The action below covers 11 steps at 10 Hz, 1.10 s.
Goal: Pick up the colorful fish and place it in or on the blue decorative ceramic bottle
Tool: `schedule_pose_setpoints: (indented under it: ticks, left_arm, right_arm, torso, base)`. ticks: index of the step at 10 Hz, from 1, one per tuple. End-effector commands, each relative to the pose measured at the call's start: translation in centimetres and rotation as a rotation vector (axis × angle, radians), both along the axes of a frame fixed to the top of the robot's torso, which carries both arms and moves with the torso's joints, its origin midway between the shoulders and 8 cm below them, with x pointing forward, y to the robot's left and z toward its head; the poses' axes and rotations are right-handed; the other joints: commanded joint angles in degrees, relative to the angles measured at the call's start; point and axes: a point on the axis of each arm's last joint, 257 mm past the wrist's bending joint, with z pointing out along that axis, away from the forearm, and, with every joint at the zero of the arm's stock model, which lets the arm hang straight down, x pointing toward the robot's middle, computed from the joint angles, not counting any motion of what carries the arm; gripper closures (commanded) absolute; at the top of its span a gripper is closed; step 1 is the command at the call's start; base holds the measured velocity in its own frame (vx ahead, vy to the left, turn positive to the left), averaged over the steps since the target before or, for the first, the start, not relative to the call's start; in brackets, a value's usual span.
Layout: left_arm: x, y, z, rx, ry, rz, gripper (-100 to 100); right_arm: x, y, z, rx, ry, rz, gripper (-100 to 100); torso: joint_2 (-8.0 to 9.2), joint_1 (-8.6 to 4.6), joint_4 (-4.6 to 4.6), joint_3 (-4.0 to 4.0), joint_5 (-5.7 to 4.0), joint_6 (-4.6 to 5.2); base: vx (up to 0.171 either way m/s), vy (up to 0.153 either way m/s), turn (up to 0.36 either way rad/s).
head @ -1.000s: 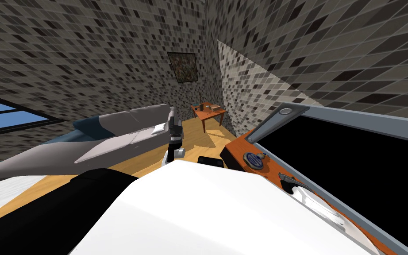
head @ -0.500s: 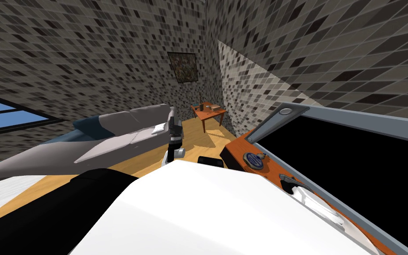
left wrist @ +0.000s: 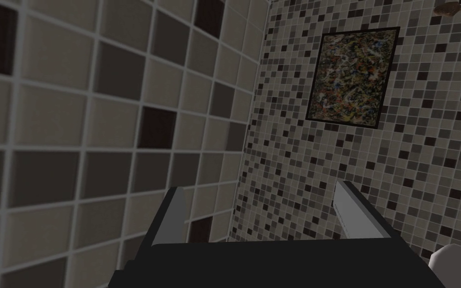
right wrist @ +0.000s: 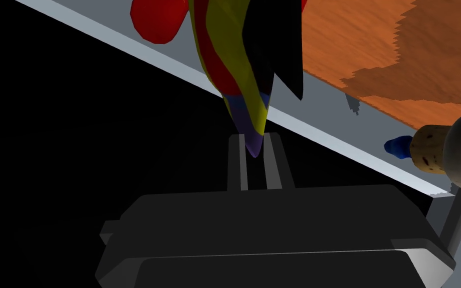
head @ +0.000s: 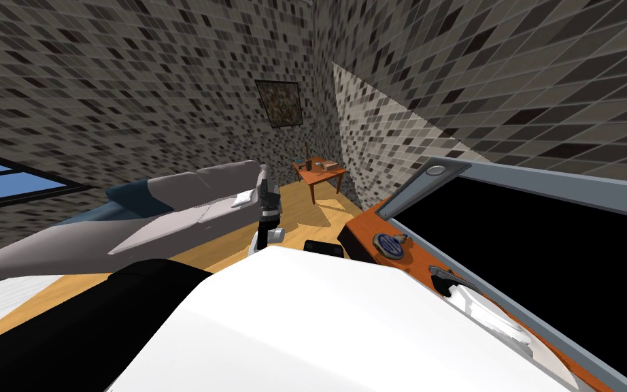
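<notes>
Fish (right wrist: 224,50) tail-tip nipped in closed right tool (right wrist: 254,136), left tool (left wrist: 259,186) spread wide, empty

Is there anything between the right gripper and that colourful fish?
Nothing. In the right wrist view the right gripper pinches the fish directly by its pointed end, with its fingers pressed against the sides.

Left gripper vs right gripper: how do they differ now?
Left gripper jaws stand wide apart; right gripper jaws are nearly together. Left gripper holds nothing; right gripper pinches the tapered tip of the red, yellow and blue striped fish. Both share a dark box body and thin light grey jaws.
</notes>
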Motion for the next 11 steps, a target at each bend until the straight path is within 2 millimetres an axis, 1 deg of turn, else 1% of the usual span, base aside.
schedule_pose_setpoints:
  ticks: [1, 4, 5, 7, 8, 10, 11]
  left_arm:
    - [0.0, 0.0, 0.0, 0.000, 0.000, 0.000, 0]
    - [0.0, 0.0, 0.0, 0.000, 0.000, 0.000, 0]
    - [0.0, 0.0, 0.0, 0.000, 0.000, 0.000, 0]
    - [0.0, 0.0, 0.0, 0.000, 0.000, 0.000, 0]
    - [0.0, 0.0, 0.0, 0.000, 0.000, 0.000, 0]
    - [0.0, 0.0, 0.0, 0.000, 0.000, 0.000, 0]
    - [0.0, 0.0, 0.0, 0.000, 0.000, 0.000, 0]
  right_arm:
    - [0.9, 0.0, 0.5, -0.013, -0.005, 0.013, 100]
    - [2.4, 0.6, 1.2, -0.017, -0.011, 0.035, 100]
    - [2.4, 0.7, 1.1, -0.016, -0.008, 0.039, 100]
    - [3.0, 1.0, 1.5, -0.022, -0.004, 0.053, 100]
    - [3.1, 1.6, 1.0, -0.007, -0.004, 0.054, 100]
    - [3.3, 2.1, 0.8, 0.001, 0.001, 0.061, 100]
    - [3.5, 2.7, 0.5, 0.010, 0.007, 0.068, 100]
  torso:
    - [0.00, 0.00, 0.00, 0.00, 0.00, 0.00]
    - [0.01, 0.06, 0.01, 0.01, 0.02, -0.01]
    - [0.00, 0.07, 0.01, 0.01, 0.04, 0.00]
    - [0.02, 0.08, 0.02, 0.02, 0.06, -0.01]
    - [0.03, 0.09, 0.02, 0.02, 0.08, 0.02]
    - [0.03, 0.12, 0.03, 0.03, 0.08, -0.02]
    - [0.04, 0.13, 0.03, 0.04, 0.09, -0.02]
  base:
    - [0.002, 0.010, -0.096]
    - [0.003, 0.010, -0.082]
    - [0.003, 0.008, -0.030]
    - [0.002, 0.005, -0.075]
    - [0.001, 0.005, -0.032]
    - [0.001, 0.006, -0.030]
    - [0.003, 0.004, -0.058]
